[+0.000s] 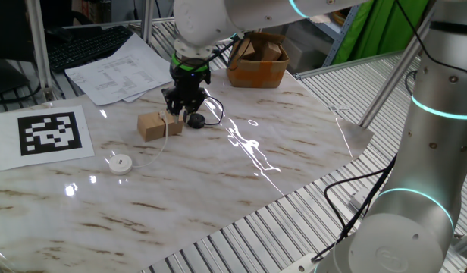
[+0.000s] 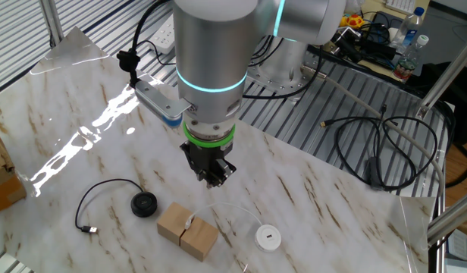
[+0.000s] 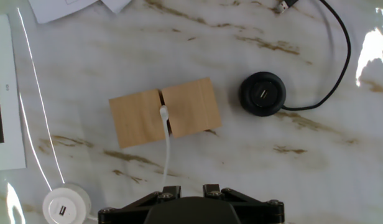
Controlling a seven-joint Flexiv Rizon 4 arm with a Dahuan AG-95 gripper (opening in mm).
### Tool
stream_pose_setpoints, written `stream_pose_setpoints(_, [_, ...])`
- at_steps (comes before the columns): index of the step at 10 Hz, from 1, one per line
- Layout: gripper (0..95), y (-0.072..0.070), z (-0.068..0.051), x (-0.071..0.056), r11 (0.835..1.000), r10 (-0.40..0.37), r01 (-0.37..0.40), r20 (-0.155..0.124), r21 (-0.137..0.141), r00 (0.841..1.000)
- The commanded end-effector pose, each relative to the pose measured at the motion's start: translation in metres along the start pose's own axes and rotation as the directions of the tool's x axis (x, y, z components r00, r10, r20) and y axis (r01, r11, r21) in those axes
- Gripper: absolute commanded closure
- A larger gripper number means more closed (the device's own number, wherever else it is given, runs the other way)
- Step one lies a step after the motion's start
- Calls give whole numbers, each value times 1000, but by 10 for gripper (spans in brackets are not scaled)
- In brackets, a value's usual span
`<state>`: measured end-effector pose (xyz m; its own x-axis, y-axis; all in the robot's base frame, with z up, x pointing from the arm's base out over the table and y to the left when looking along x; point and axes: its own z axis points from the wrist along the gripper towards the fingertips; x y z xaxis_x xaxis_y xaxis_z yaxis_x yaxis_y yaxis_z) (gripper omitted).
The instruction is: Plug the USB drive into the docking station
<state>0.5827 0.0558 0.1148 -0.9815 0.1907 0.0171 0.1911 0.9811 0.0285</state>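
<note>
Gripper: the gripper [image 2: 212, 176] points straight down over the marble table [image 2: 317, 197]; its fingers stand nearly closed and hold nothing.
Fingertips: in the hand view the two dark tips show at the bottom edge, a small gap between them.
Wooden block: a small wooden block [image 3: 165, 112] lies flat on the table, a slot down its middle; a white plug [image 3: 163, 112] sits in that slot.
White cable: the white cable [image 3: 167, 149] runs from the plug toward the gripper, then curves off to a round white puck [image 3: 67, 203], partly cut off at the hand view's lower edge.
USB drive: I cannot tell for certain which piece it is; the white plug in the block is the likeliest.
Black puck: a round black puck [image 3: 263, 93] with a slot on top lies just beside the block, apart from it; its black cable [image 3: 342, 62] loops away to a loose connector [image 2: 83, 228].
Block and fingers: in the one fixed view the gripper [image 1: 184, 108] hangs just beside the block [image 1: 159, 125], between it and the black puck [image 1: 196, 120]; whether a finger touches the block I cannot tell.
Edges: papers [image 1: 116, 68] and a printed marker sheet [image 1: 44, 135] lie at the table's far side.
</note>
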Motion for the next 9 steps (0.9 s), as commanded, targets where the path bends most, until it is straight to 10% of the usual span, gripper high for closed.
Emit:
stream_pose_setpoints(1, [760, 5, 0, -8, 1000, 3, -3, 8, -1, 1000])
stream_pose_setpoints(9, [760, 30, 2, -78, 996, -85, 84, 13, 14, 996])
